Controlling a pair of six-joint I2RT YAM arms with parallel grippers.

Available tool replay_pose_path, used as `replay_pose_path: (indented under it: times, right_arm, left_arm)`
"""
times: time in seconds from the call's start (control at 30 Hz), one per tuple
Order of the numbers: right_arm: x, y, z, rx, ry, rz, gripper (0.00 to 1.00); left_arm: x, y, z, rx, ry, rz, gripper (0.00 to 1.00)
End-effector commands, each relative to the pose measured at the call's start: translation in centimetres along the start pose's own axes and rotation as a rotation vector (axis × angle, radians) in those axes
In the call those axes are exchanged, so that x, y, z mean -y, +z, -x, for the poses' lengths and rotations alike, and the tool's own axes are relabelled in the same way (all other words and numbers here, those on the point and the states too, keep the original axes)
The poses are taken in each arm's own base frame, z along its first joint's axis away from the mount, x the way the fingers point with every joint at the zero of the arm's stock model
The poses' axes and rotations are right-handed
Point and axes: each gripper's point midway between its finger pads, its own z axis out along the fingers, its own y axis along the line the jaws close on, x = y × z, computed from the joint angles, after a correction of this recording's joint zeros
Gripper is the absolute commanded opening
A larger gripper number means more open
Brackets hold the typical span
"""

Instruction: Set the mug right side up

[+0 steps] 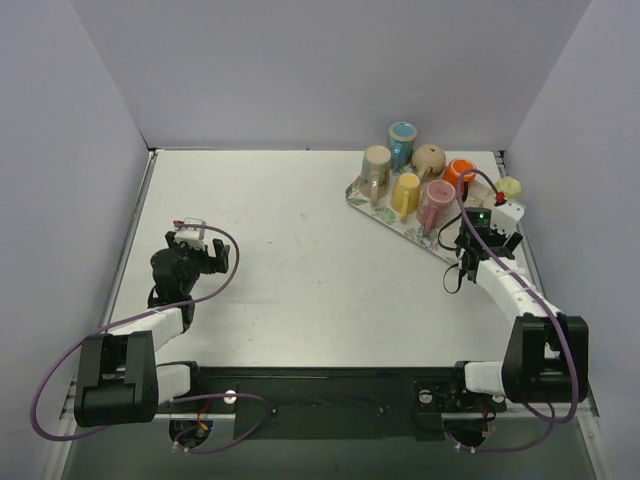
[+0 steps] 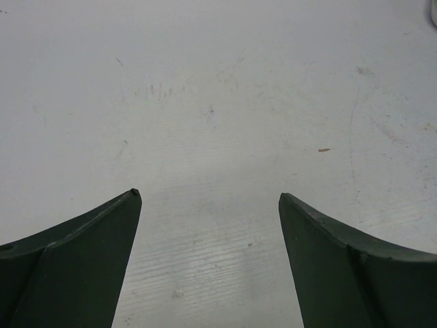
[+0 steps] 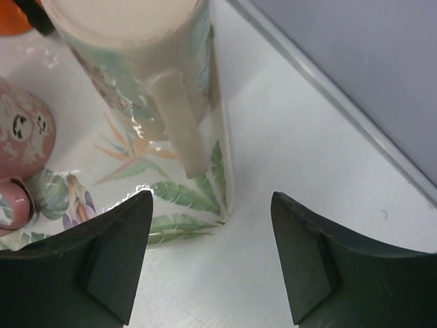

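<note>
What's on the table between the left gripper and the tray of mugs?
Nothing: the top view shows bare table between the left gripper and the tray.

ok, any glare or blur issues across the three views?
Top external: even, soft light, everything sharp, no hard shadows. Left wrist: table crisp, scratches readable, no glare. Right wrist: the mug close to the lens is soft, small glare spots on the glossy tray beside its handle, and the right claw is dark with little detail.
</note>
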Motion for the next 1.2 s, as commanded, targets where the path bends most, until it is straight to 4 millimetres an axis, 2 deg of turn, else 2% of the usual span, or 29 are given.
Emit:
replay_pose_path:
  times: [0.0,0.13,0.17,0.3,0.47,0.5,0.53,0.6,0.63,0.67,0.7,0.77,0.87,0.9,0.93,0.97,1.0,1.03,1.07,1.1,1.13,1.17]
  right_arm:
    - [-1.3,2.1,0.8,-0.025,0.023,0.039,0.63]
    - [-1.1,4.4,0.6,-0.071,0.018,0.029,0.58]
    - [-1.7,5.0,0.7,-0.083,0.015,0.057,0.58]
    - [-3.3,5.8,1.1,-0.096,-0.024,0.123,0.54]
    - [-3.8,6.4,1.5,-0.114,-0.042,0.123,0.48]
    - [-3.8,6.6,1.0,-0.134,-0.049,0.117,0.46]
    - [-3.9,6.7,1.3,-0.143,-0.052,0.116,0.42]
    - [-3.9,6.8,0.7,-0.178,-0.063,0.109,0.26]
    - [-3.9,6.9,0.6,-0.183,-0.066,0.107,0.15]
    - [-3.7,6.8,0.4,-0.186,-0.066,0.102,0.09]
    - [-3.7,6.6,0.6,-0.179,-0.063,0.102,0.0]
    - [-3.0,6.0,0.8,-0.178,-0.064,0.09,0.0]
    - [-2.6,3.8,2.0,-0.148,-0.023,0.13,0.0]
    - [-2.5,3.2,1.5,-0.159,-0.011,0.15,0.0]
    - [-2.5,2.0,2.9,-0.121,0.026,0.179,0.0]
    - [-2.5,1.2,1.9,-0.153,0.037,0.201,0.0]
    - [-2.5,-0.2,3.0,-0.124,0.076,0.236,0.0]
    - [-2.7,-1.1,2.5,-0.148,0.103,0.27,0.0]
    - [-2.7,-2.2,3.2,-0.13,0.133,0.298,0.0]
    - [-3.0,-3.0,2.5,-0.159,0.167,0.331,0.0]
    - [-3.0,-3.9,2.9,-0.147,0.186,0.356,0.0]
    - [-3.1,-4.6,2.3,-0.168,0.208,0.38,0.0]
  left_arm:
    - [-0.6,0.4,2.1,0.042,0.027,0.017,0.92]
    - [-0.7,0.2,2.6,0.066,0.037,0.027,0.92]
    - [-0.8,0.3,2.7,0.068,0.039,0.03,0.92]
    - [-0.8,0.4,2.2,0.056,0.038,0.027,0.92]
    - [-0.7,0.6,2.3,0.05,0.038,0.016,0.92]
    - [-0.7,0.7,2.2,0.046,0.037,0.014,0.92]
    - [-0.6,0.7,2.2,0.044,0.04,0.008,0.92]
    - [-0.5,0.8,1.9,0.038,0.044,0.002,0.92]
    - [-0.5,0.9,1.6,0.031,0.046,0.0,0.92]
    - [-0.5,0.9,1.4,0.022,0.052,-0.003,0.91]
    - [-0.5,0.9,1.4,0.021,0.055,-0.006,0.91]
    - [0.3,0.9,1.4,-0.007,0.095,-0.061,0.92]
    - [3.1,0.4,1.2,-0.099,0.217,-0.275,0.92]
    - [3.8,0.3,2.1,-0.092,0.233,-0.317,0.92]
    - [4.7,0.1,2.8,-0.113,0.237,-0.377,0.92]
    - [5.4,0.3,5.2,-0.076,0.268,-0.419,0.93]
    - [6.0,-0.2,4.6,-0.131,0.249,-0.447,0.93]
    - [6.8,0.0,6.6,-0.106,0.272,-0.469,0.93]
    - [6.9,-0.5,6.0,-0.161,0.25,-0.476,0.93]
    - [8.8,-0.8,6.7,-0.168,0.269,-0.518,0.93]
    - [9.4,-0.9,7.2,-0.164,0.286,-0.528,0.93]
    - [10.8,-1.2,7.5,-0.166,0.318,-0.558,0.93]
